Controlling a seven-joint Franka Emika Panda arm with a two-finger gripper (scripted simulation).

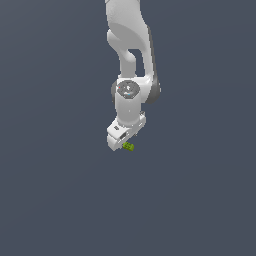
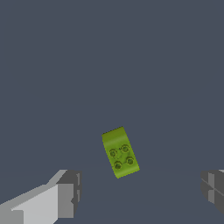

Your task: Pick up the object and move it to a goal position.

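Here, exterior view: lime-green block (image 1: 128, 146) lying on grey bench (image 1: 55, 200), just beside white gripper (image 1: 119, 141), toward the exterior view's right. Arm bent down, wrist near vertical over block.

Wrist view: fingers (image 2: 65, 199) spread wide, holding nothing. Block (image 2: 120, 152) between them but ahead of the fingertip line, not touching. Long axis slightly skewed, roughly across the closing line.

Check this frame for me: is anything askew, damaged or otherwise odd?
Only one small thing: in the wrist view the lime-green block lies skewed to the line between the open end effector's fingers, not square to them. It looks intact, and it sits apart from both fingers, ungrasped.
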